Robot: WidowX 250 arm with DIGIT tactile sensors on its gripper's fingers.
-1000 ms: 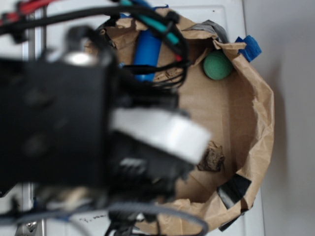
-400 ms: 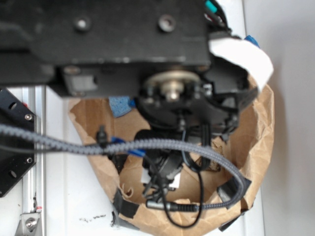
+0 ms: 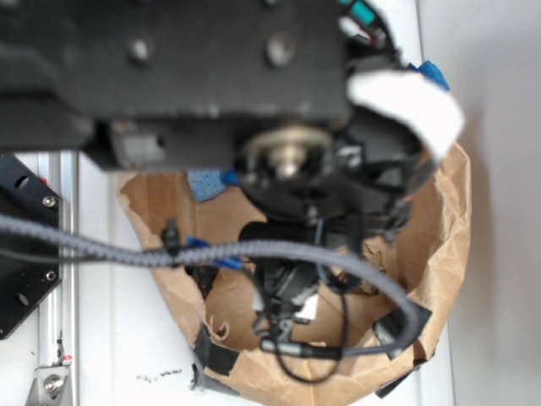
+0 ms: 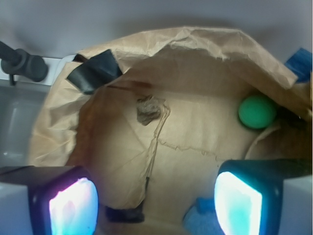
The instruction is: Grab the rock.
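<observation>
The gripper [image 4: 155, 205] is spread wide and empty, its glowing pads [image 4: 73, 208] at the wrist view's bottom corners. Beyond them, on the floor of the paper bag [image 4: 195, 54], lies the rock [image 4: 148, 108], with the ball [image 4: 257, 111] well to its right. In the exterior view the arm [image 3: 169, 76] hides both.

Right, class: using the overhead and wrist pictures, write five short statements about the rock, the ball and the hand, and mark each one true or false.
1. The rock lies inside the paper bag. True.
2. The hand is shut on the rock. False: it is open, and the rock lies apart from it.
3. The green ball touches the rock. False: they lie well apart.
4. Black tape sits on the bag's rim. True.
5. The overhead view shows the rock clearly. False: the arm hides it.
</observation>
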